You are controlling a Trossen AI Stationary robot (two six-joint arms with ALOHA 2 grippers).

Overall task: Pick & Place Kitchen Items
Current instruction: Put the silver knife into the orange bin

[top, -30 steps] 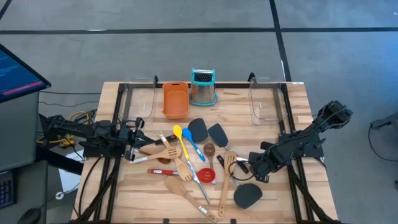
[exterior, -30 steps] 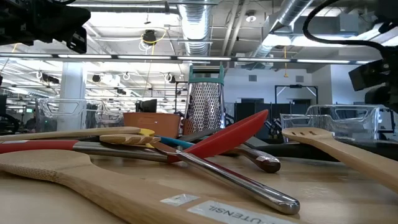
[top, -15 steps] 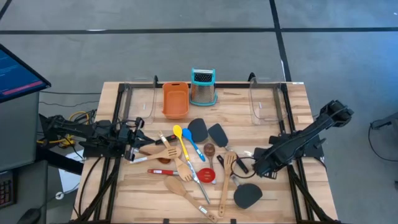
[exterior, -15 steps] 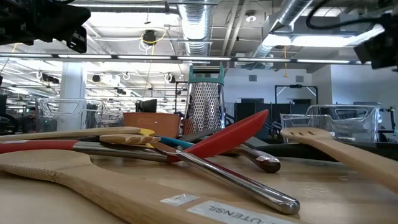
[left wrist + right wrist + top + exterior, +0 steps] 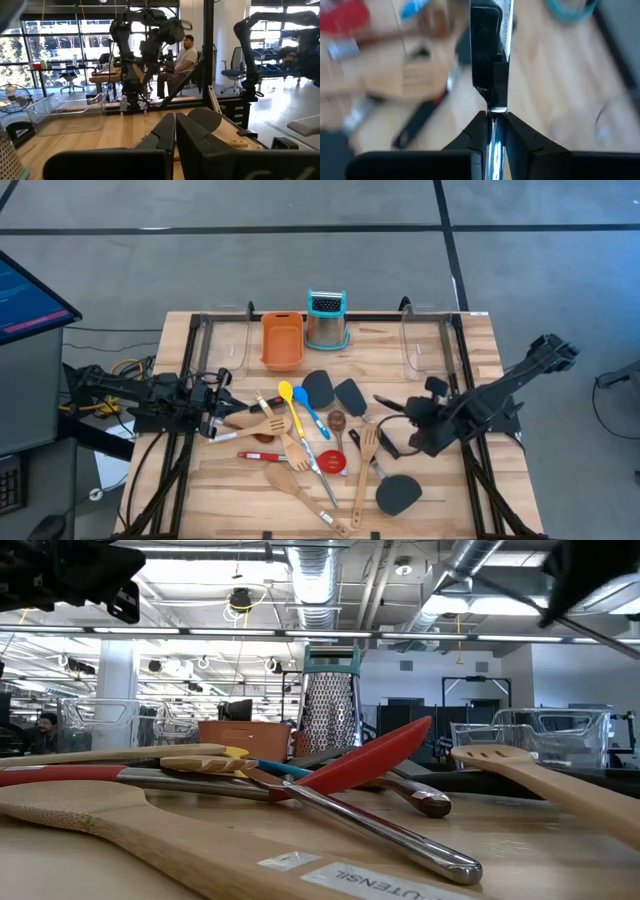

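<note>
Several long-handled utensils lie in a heap on the wooden table: a yellow spoon, a blue spoon, a red spoon, wooden spoons, a slotted wooden spatula and black turners. My right gripper is above the heap's right side, shut on a steel-handled tool with a black far part. My left gripper waits at the table's left side, shut and empty. My right gripper pinches the tool's steel handle between its two fingers. The tool runs straight on past the fingertips, in line with them. In the high view it is lifted clear of the table, its far end pointing toward the table's left.
An orange tray and a steel grater with a teal top stand at the far edge. Clear bins stand at the far left and far right. A person sits in the room beyond.
My right gripper has risen and gone a little toward the far edge, still shut, lifting the steel-handled tool clear of the heap. In the low view the arm has climbed toward the top of the picture. The other utensils have stayed where they were.
</note>
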